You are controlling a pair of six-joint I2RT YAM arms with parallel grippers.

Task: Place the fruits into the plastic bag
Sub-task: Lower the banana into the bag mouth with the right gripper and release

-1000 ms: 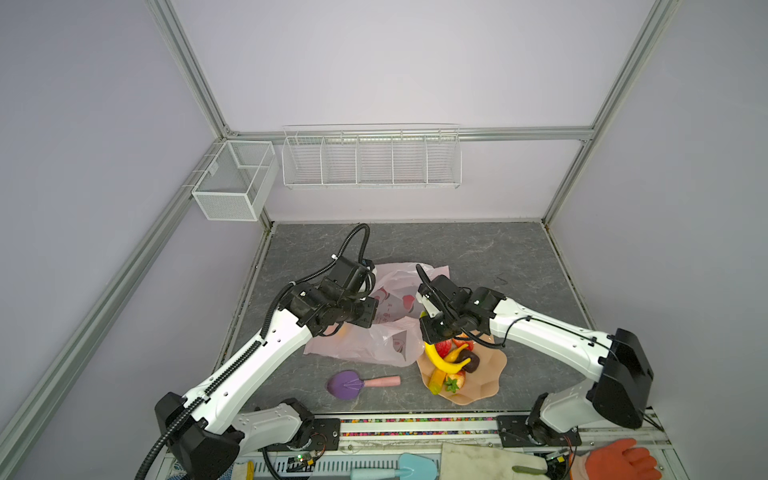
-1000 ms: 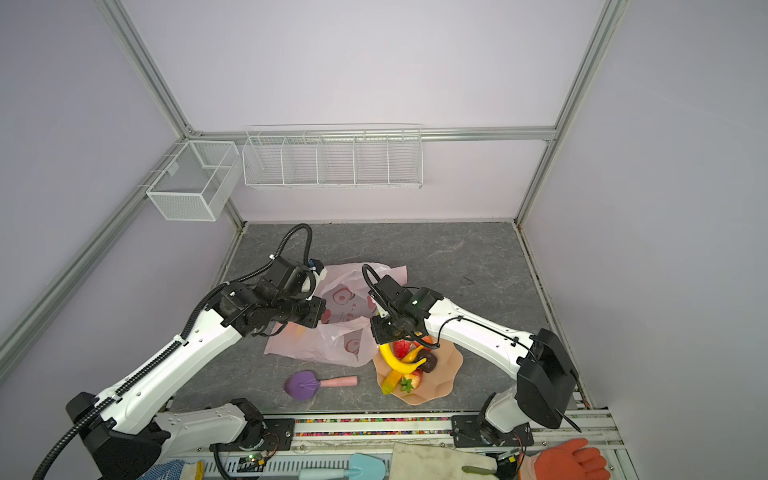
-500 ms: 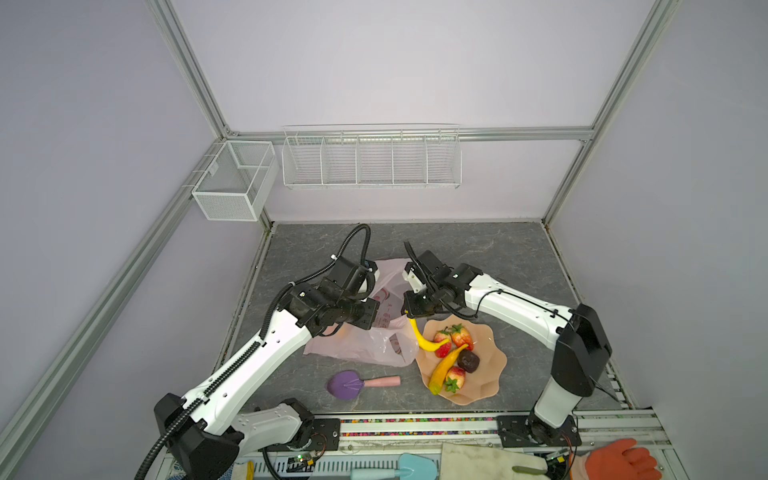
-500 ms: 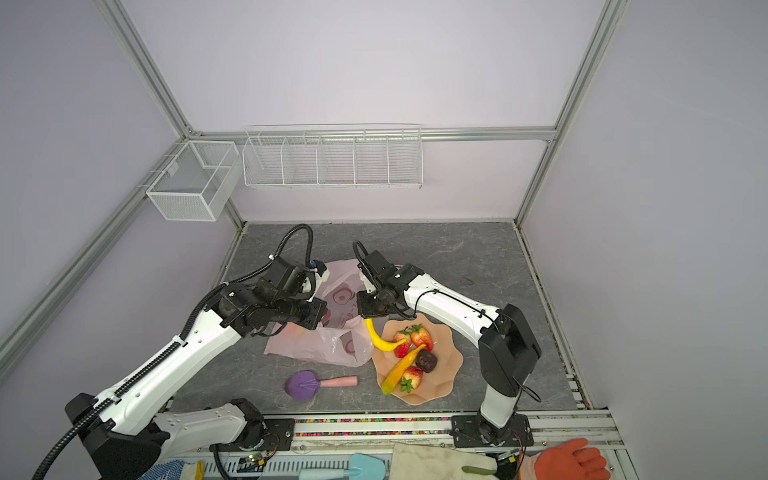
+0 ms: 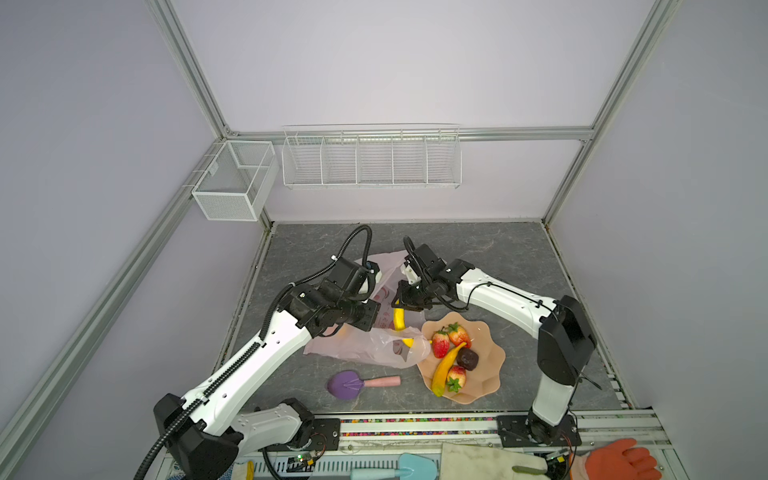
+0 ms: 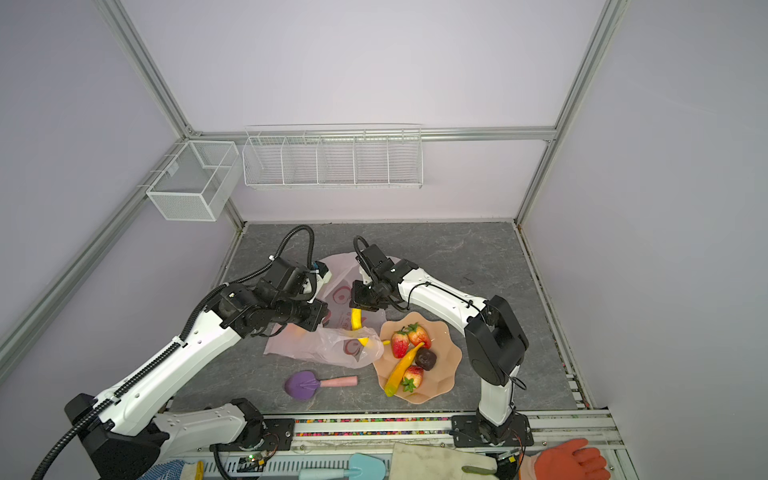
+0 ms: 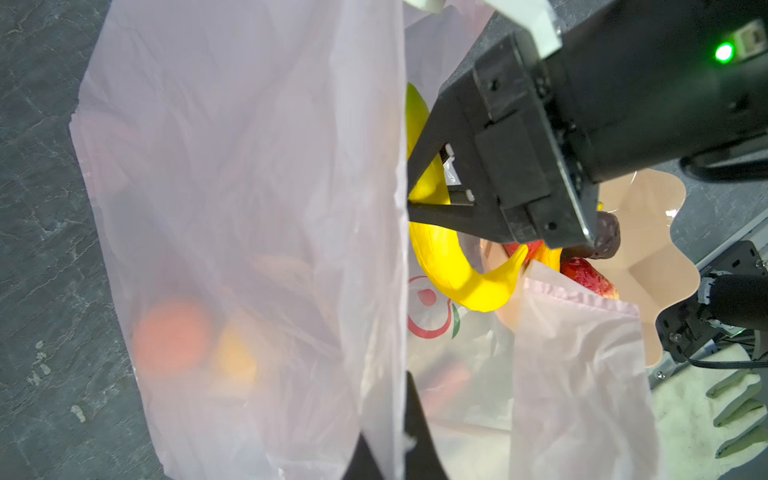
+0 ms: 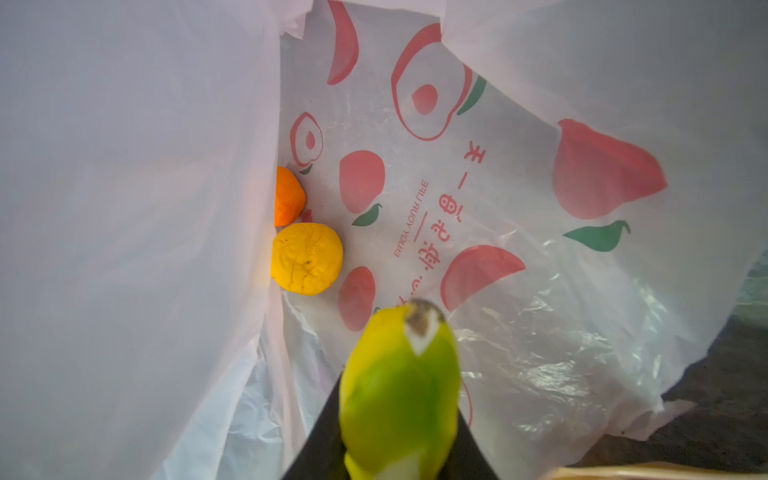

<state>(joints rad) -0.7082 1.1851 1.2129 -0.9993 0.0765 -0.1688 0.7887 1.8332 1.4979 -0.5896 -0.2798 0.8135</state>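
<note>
**Banana at the bag's mouth: letting it go cleanly**

The right end effector [image 5: 402,306] pinched a curved yellow toy banana [image 5: 400,322] across its greenish upper part. The longer yellow end hung below the jaws, just over the mouth of the thin, translucent pale pink plastic bag [image 5: 365,347]. The left end effector [image 7: 395,451] was pressed together on a fold of the bag's upper film, lifting it so the opening faced the right end effector. Deep inside the bag, ahead of the banana, a round orange toy fruit [image 8: 289,197] lay touching a wrinkled yellow-orange round fruit [image 8: 306,257].

From where I stood, the step in hand looked like the drop. To do it well, the right end effector would need to reach deeper, past the lip, and sink until the banana's low end neared the printed bottom film before spreading. Let go at the lip, a long curved piece could hook the edge and slide out onto the worktop. The left end effector should hold the film high and taut throughout. The clingy film might catch the fingers, so backing out along the line of entry seemed safest.

Behind the right end effector, a peach wavy-edged bowl [image 5: 492,365] held three red strawberries [image 5: 440,344], a long yellow-orange piece [image 5: 446,368] and a dark brown-purple piece [image 5: 467,358], all yet to be bagged.
</note>
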